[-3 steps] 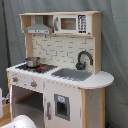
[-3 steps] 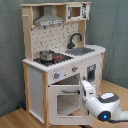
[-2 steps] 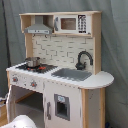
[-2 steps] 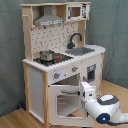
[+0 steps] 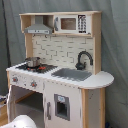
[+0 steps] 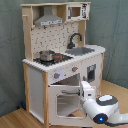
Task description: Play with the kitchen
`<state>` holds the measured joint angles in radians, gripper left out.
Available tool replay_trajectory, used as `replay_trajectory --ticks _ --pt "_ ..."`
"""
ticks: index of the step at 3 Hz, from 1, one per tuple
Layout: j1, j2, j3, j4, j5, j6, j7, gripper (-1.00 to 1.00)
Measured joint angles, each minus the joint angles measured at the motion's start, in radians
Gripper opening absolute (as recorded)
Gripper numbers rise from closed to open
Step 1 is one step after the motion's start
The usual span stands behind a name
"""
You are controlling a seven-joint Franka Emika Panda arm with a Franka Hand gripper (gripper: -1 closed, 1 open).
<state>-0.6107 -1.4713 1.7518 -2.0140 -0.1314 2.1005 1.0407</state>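
Note:
The kitchen (image 5: 60, 75) (image 6: 60, 45) is a tall white and light-wood toy set, seen in both exterior views. A metal pot (image 5: 33, 61) (image 6: 47, 55) sits on its stovetop, and a black faucet (image 5: 84, 59) (image 6: 75, 39) curves over the grey sink (image 5: 72, 74) (image 6: 82, 50). In the second exterior view the windowed oven door (image 6: 67, 100) hangs open. My gripper (image 6: 86, 89) is at that door's upper right edge. In the first exterior view only a white part of the arm (image 5: 20, 122) shows at the bottom left.
A hood (image 6: 47, 19) and a microwave (image 6: 77, 11) top the kitchen. A second white door (image 5: 61, 106) with a small window is below the sink. The wooden floor (image 6: 15, 117) runs in front, and a grey curtain (image 5: 115, 45) hangs behind.

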Motion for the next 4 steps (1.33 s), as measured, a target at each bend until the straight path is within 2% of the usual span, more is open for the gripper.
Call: replay_trajectory --ticks 1,2,3,4 --pt "0.001 0.0 -0.004 0.0 -0.001 -0.006 -0.001 1.0" --pt "0.0 0.0 -0.028 0.048 -0.005 -0.043 -0.074 1.0" --pt "-0.009 0.0 -0.043 0.099 -0.012 -0.053 -0.165 1.0" --pt "-0.02 0.0 -0.078 0.157 -0.02 -0.067 -0.276 1.0"
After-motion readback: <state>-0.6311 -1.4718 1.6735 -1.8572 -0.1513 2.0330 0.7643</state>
